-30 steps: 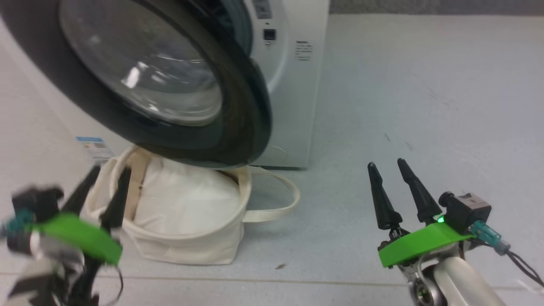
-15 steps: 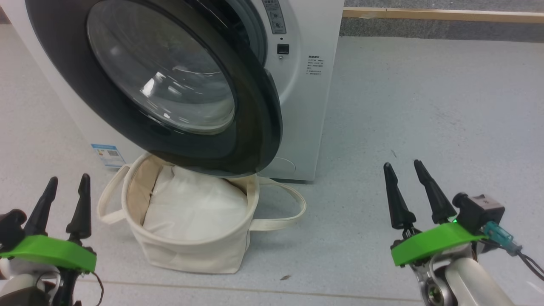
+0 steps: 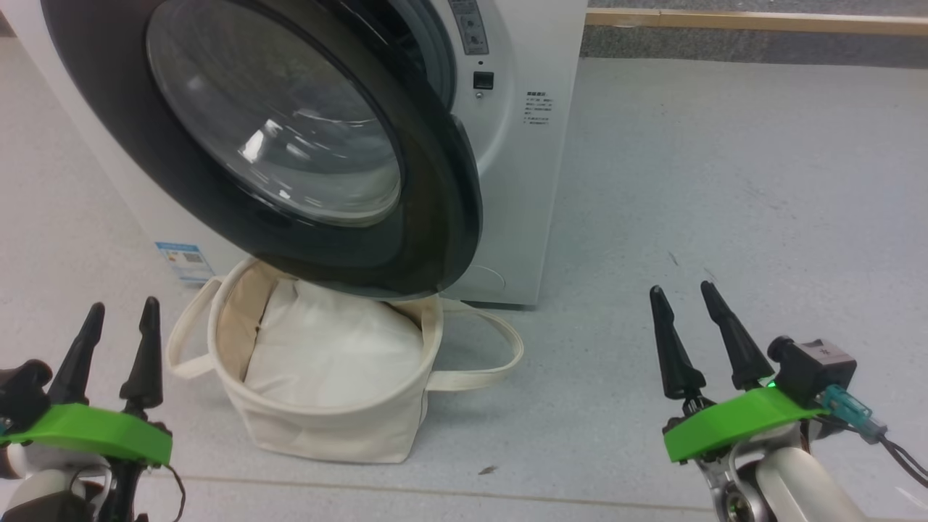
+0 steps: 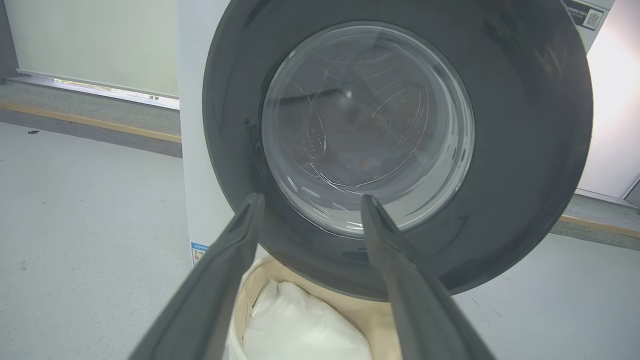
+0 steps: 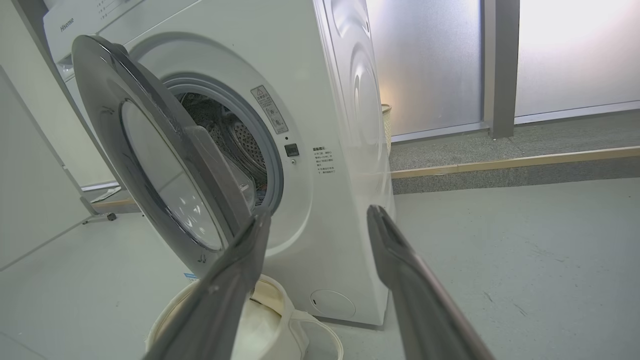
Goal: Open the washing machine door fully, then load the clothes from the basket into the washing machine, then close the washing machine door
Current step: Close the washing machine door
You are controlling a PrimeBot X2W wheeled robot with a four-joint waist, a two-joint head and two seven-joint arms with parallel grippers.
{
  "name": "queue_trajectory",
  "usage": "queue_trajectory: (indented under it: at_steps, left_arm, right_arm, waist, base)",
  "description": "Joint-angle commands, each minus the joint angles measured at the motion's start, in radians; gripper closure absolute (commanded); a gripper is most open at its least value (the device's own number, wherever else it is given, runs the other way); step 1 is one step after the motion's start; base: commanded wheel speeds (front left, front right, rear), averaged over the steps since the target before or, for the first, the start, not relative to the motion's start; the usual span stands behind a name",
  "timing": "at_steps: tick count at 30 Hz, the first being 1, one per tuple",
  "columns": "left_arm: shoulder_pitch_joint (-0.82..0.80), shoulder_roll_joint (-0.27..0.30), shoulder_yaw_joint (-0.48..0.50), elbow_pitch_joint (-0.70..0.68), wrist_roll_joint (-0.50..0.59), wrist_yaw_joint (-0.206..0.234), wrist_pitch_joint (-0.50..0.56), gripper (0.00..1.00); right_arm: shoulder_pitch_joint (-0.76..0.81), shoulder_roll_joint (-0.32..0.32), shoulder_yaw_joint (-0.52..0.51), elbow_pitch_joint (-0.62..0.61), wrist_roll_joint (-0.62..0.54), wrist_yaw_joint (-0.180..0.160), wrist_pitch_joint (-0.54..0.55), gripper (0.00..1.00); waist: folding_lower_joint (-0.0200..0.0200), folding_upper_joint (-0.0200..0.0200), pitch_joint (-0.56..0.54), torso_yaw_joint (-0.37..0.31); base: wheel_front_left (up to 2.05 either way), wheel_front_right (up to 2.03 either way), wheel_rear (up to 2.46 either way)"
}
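Left jaws: spread wide, empty. Right jaws: same, wide apart, nothing in them. Basket (image 3: pixel 326 435) is on the floor (image 3: pixel 689 181) between the two pairs, much nearer the left jaws, just ahead of them, with a white cloth (image 3: pixel 333 348) inside. Washing machine door (image 3: pixel 442 188) is swung out over the basket's far rim, straight ahead of the left jaws. Washing machine (image 3: pixel 522 181) is behind it, ahead-left of the right jaws. Clothes (image 4: pixel 362 165): the white cloth in the basket.

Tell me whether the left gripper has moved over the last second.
Yes. A second ago the left gripper overlapped the left rim of the basket; now it sits clear, further left of it in the head view.
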Motion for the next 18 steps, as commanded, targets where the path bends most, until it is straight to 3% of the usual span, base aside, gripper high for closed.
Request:
queue_trajectory:
  at_steps: [1, 2, 3, 9, 14, 18]
  left_arm:
    - [-0.039, 0.035, 0.038, -0.029, -0.005, -0.005, -0.012, 0.0]
    - [-0.042, 0.034, 0.037, -0.028, -0.006, -0.006, -0.012, 0.0]
    - [-0.046, 0.033, 0.035, -0.027, -0.007, -0.006, -0.012, 0.0]
    - [-0.062, 0.02, 0.012, -0.03, -0.01, -0.006, -0.012, 0.0]
    - [-0.07, 0.007, -0.023, -0.037, -0.011, -0.006, -0.012, 0.0]
    - [-0.084, -0.009, -0.064, -0.044, -0.009, -0.006, -0.012, 0.0]
  right_arm:
    - [-0.021, -0.01, 0.019, -0.039, 0.007, 0.001, -0.005, 0.16]
    - [-0.027, -0.013, 0.026, -0.04, 0.008, 0.001, -0.005, 0.84]
    - [-0.035, -0.015, 0.039, -0.04, 0.01, 0.001, -0.005, 1.0]
    - [-0.147, -0.015, 0.209, 0.003, 0.033, 0.001, -0.005, 1.0]
    - [-0.285, 0.005, 0.369, 0.146, 0.08, 0.001, -0.005, 1.0]
    - [-0.398, 0.014, 0.437, 0.274, 0.138, 0.001, -0.005, 1.0]
  waist:
    - [-0.0001, -0.0001, 0.003, 0.004]
    - [-0.0001, -0.0001, 0.005, 0.009]
    - [-0.0001, -0.0001, 0.007, 0.013]
    - [-0.0001, -0.0001, 0.016, 0.063]
    - [-0.0001, -0.0001, 0.023, 0.127]
    - [-0.0001, -0.0001, 0.041, 0.192]
  base:
    - [0.0, 0.0, 0.0]
    - [0.0, 0.0, 0.0]
    - [0.0, 0.0, 0.0]
    - [0.0, 0.0, 0.0]
    - [0.0, 0.0, 0.0]
    - [0.0, 0.0, 0.0]
